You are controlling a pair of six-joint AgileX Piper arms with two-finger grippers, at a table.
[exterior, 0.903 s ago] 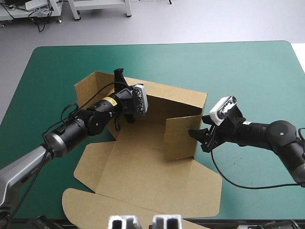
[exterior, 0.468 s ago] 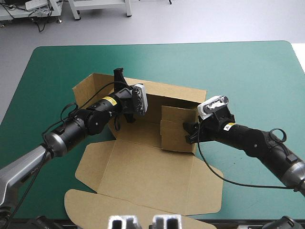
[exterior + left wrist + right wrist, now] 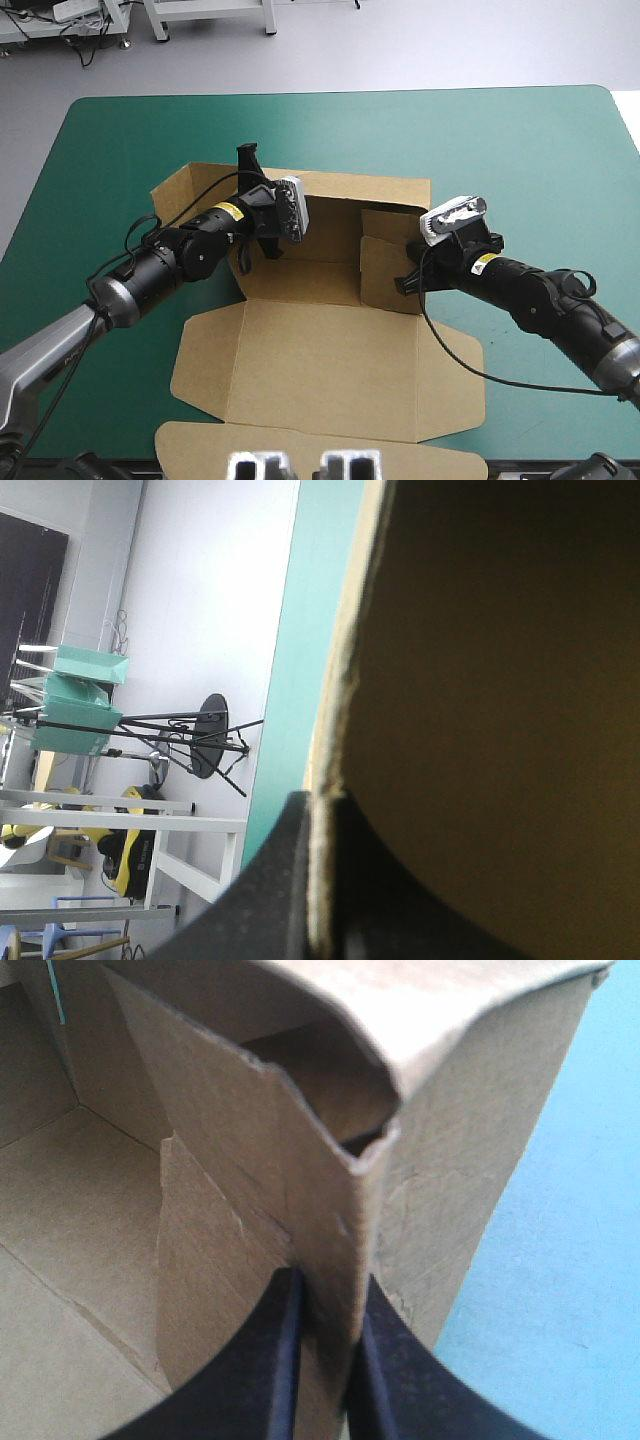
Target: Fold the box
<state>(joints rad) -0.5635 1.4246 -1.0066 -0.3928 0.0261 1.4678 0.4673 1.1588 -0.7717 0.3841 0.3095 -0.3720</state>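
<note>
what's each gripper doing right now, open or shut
Left gripper: shut on the box, on a raised wall's edge.
Right gripper: shut on the box, on its folded right wall.

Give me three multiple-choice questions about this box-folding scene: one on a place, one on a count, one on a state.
1. Where does the box's flat lid lie?
A) toward the table's near edge
B) toward its far edge
C) off its right edge

2. How many pincers grip the box?
A) none
B) one
C) two

3. The right pincer is:
A) wide open
B) shut on the box
C) resting on the cover

Answers:
1 A, the lid spreads toward the near edge.
2 C, the left pincer clamps board too.
3 B, it pinches a raised wall.
</note>
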